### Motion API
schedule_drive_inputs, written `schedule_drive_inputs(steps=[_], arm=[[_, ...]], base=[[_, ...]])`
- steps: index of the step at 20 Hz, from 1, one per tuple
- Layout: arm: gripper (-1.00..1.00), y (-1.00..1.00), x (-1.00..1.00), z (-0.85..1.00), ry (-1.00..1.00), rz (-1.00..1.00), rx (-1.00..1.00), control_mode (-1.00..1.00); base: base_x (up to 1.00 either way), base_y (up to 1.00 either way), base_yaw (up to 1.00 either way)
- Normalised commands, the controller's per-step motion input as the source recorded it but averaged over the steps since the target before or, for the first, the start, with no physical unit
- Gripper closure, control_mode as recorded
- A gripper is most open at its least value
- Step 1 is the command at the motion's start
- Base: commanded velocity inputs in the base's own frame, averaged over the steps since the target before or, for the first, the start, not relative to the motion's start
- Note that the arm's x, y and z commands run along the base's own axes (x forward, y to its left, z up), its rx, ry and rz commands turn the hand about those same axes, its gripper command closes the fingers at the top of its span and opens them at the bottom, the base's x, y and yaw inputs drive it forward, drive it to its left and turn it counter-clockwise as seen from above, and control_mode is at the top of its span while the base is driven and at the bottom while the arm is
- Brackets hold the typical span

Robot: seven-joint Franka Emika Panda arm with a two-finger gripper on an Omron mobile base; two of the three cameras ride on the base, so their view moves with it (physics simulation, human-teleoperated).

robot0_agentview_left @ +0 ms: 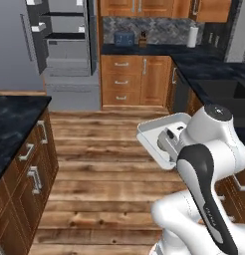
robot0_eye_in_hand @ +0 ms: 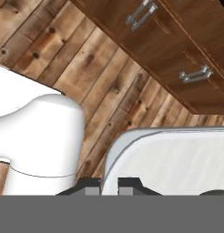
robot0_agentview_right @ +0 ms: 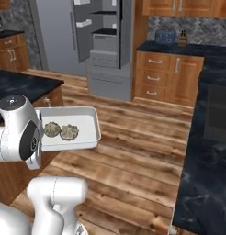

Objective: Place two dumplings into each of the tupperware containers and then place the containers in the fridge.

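Two dumplings [robot0_agentview_right: 60, 131] in container [robot0_agentview_right: 87, 120] | tool [robot0_eye_in_hand: 109, 186] clamped on container rim | carried above floor [robot0_agentview_right: 133, 156]

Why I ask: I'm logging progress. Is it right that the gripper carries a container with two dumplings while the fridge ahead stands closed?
Not quite: the fridge stands open, its shelves and door bins visible in the right base view. The rest holds: the gripper is shut on the rim of the container, with two dumplings inside.
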Motion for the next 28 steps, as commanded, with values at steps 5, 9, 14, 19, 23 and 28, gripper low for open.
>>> schedule_drive_inputs(steps=[5, 9, 14, 19, 23, 28], arm=[[1.0, 0.0, 0.0, 0.0, 0.0, 0.0, 0.0, 1.0], [1.0, 0.0, 0.0, 0.0, 0.0, 0.0, 0.0, 1.0], [1.0, 0.0, 0.0, 0.0, 0.0, 0.0, 0.0, 1.0], [1.0, 0.0, 0.0, 0.0, 0.0, 0.0, 0.0, 1.0], [1.0, 0.0, 0.0, 0.0, 0.0, 0.0, 0.0, 1.0], [1.0, 0.0, 0.0, 0.0, 0.0, 0.0, 0.0, 1.0]], base=[[1.0, 0.39, -0.11], [1.0, 0.49, -0.08], [1.0, 0.5, -0.03], [1.0, 0.24, -0.01], [1.0, 0.0, 0.0], [1.0, 0.07, 0.0]])
